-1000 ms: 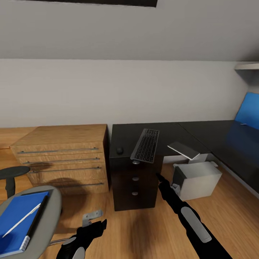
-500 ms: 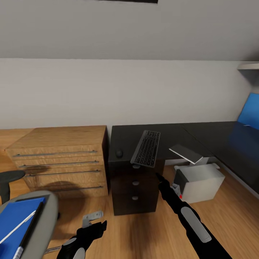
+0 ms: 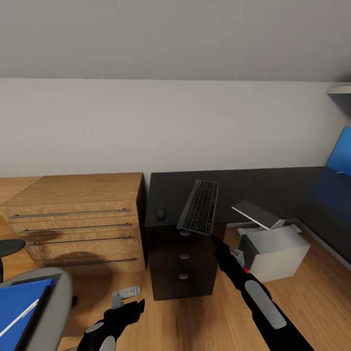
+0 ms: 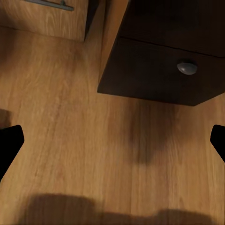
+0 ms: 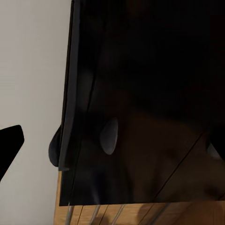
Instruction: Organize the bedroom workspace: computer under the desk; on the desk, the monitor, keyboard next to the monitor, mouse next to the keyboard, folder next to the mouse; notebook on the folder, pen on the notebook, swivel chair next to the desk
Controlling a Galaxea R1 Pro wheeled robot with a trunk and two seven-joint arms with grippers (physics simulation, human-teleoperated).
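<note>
The keyboard (image 3: 199,207) lies on the black bench (image 3: 234,184) above the drawer unit (image 3: 183,261), its long axis running from the bench's front edge back toward the wall and leaning slightly right; its near end overhangs the front edge above the top silver knob (image 3: 185,233). The mouse (image 3: 160,213) sits near the bench's front left corner, apart from the keyboard. Under the bench, right of the drawers, the computer (image 3: 275,251) stands on the wood floor (image 3: 195,317) with a loose grey panel (image 3: 257,214) tilted above it. At the bench's far right end a blue flat panel (image 3: 341,153) leans up.

At the lower left the swivel chair (image 3: 51,304) carries the folder (image 3: 19,314), with the notebook (image 3: 36,307) at its right edge and the pen (image 3: 19,318) lying diagonally across it. A light-wood drawer chest (image 3: 78,222) stands just left of the bench.

The right gripper (image 3: 213,239) is raised just below the keyboard's near end; its fingers (image 5: 8,143) stand spread and hold nothing. The left gripper (image 3: 139,306) hangs low over the floor, fingers (image 4: 9,143) spread wide, empty.
</note>
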